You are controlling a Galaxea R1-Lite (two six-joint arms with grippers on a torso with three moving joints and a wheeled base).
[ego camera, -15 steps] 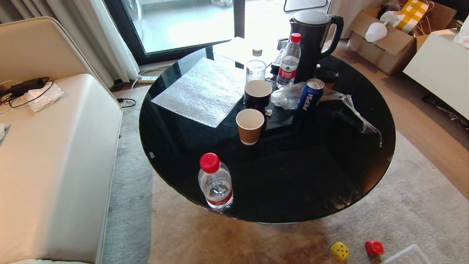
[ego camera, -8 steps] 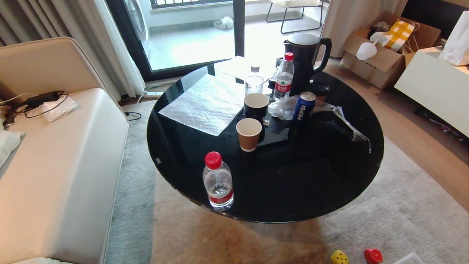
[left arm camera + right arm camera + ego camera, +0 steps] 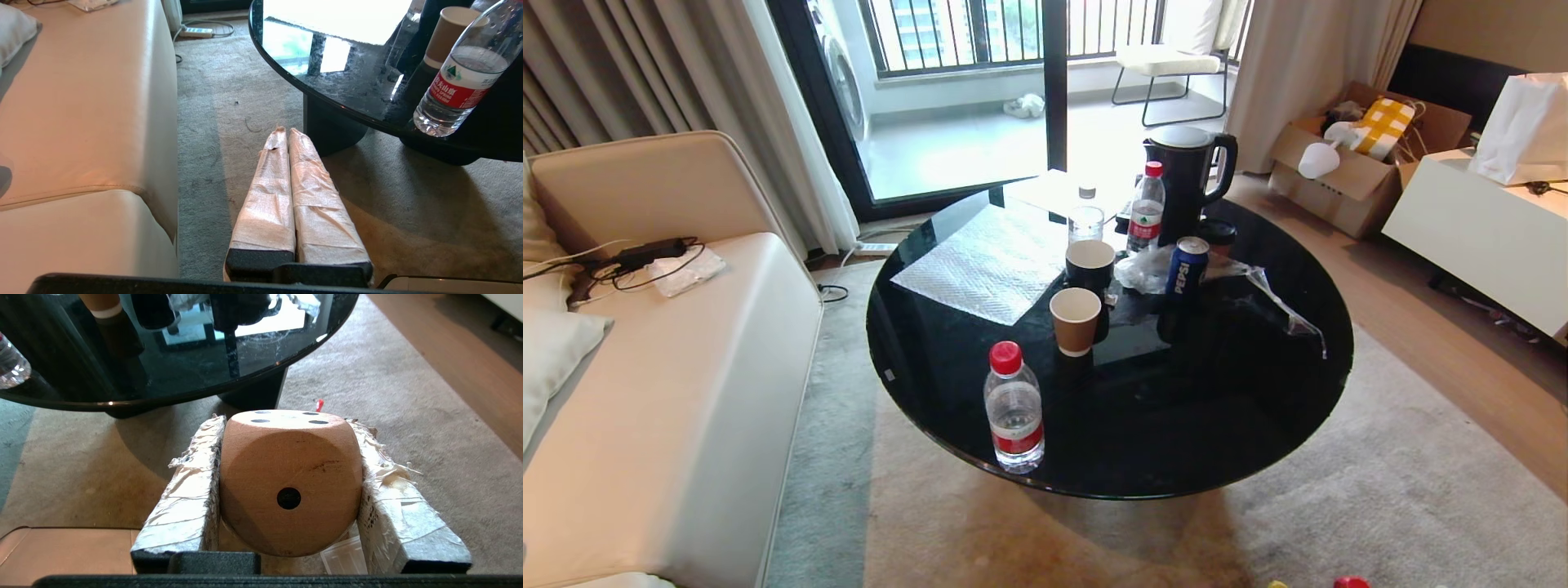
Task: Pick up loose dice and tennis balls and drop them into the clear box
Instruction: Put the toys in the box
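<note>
My right gripper (image 3: 286, 420) is shut on a beige die (image 3: 290, 473) with black pips, held above the carpet in front of the table. A corner of the clear box (image 3: 345, 557) shows under the die. In the head view only slivers of the red die (image 3: 1352, 581) and the yellow die (image 3: 1274, 584) show at the bottom edge, on the carpet. My left gripper (image 3: 288, 131) is shut and empty, hanging over the carpet between the sofa and the table. Neither arm appears in the head view. The tennis balls are out of view.
A round black glass table (image 3: 1241, 441) carries water bottles (image 3: 1014, 408), paper cups (image 3: 1076, 320), a Pepsi can (image 3: 1186, 265), a kettle (image 3: 1186, 175) and bubble wrap (image 3: 984, 265). A cream sofa (image 3: 662, 384) stands left; a white cabinet (image 3: 1478, 229) and cardboard box (image 3: 1339, 188) stand right.
The whole head view has tilted upward, so the table sits lower and smaller and the dice and box on the floor have slid to the bottom edge. No object itself has moved.
</note>
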